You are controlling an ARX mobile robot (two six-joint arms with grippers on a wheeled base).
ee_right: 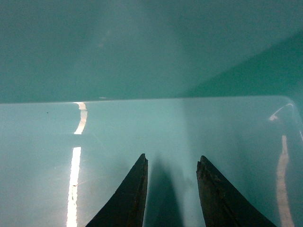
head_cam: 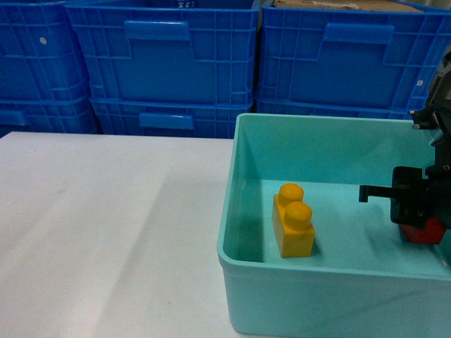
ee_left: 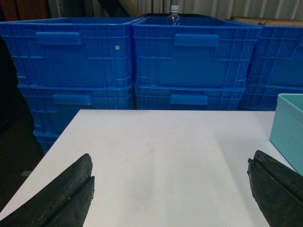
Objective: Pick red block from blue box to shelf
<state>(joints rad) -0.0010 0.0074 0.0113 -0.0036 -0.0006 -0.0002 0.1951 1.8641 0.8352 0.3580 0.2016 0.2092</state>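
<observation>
The red block lies on the floor of the blue box at the far right, mostly hidden behind my right gripper. That gripper is down inside the box, right at the block. In the right wrist view its fingers stand a moderate gap apart over the bare turquoise floor, with nothing showing between them and no block in sight. My left gripper hovers wide open over the white table, left of the box's corner.
A yellow-orange two-stud brick stands in the box left of my right gripper. Stacked dark blue ribbed crates line the back edge of the table. The box's walls close in around the right gripper.
</observation>
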